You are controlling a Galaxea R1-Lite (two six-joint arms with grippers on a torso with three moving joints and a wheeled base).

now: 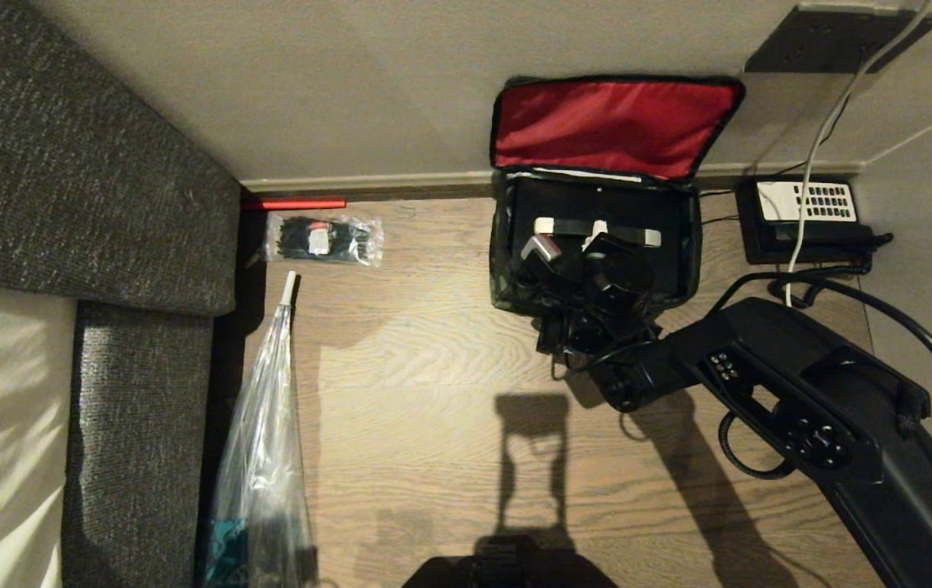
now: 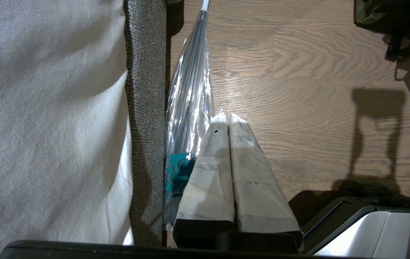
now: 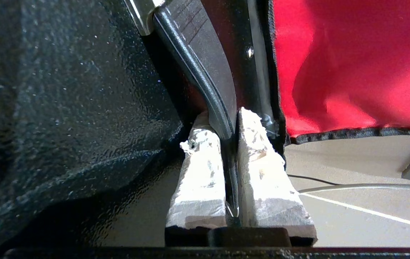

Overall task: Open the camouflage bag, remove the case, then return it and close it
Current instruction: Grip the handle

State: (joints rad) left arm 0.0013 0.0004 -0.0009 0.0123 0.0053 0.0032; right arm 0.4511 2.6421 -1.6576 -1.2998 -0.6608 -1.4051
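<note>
The camouflage bag (image 1: 506,269) stands open on the wooden floor (image 1: 433,425) in the upper centre of the head view, its red-lined lid (image 1: 613,122) leaning back against the wall. The case (image 1: 670,253) sits inside the bag, black, with its handle (image 1: 596,231) lying across the top. The right tool (image 1: 588,253) reaches into the bag from the lower right and is clamped on the handle; the right wrist view shows the thin black strap pinched between its taped fingers (image 3: 199,172). The left tool (image 2: 228,118) hangs over the floor beside a clear wrapped umbrella (image 2: 190,97), fingers pressed together, holding nothing. A telephone (image 1: 804,216) lies right of the bag, and a small clear packet (image 1: 323,238) to its left.
</note>
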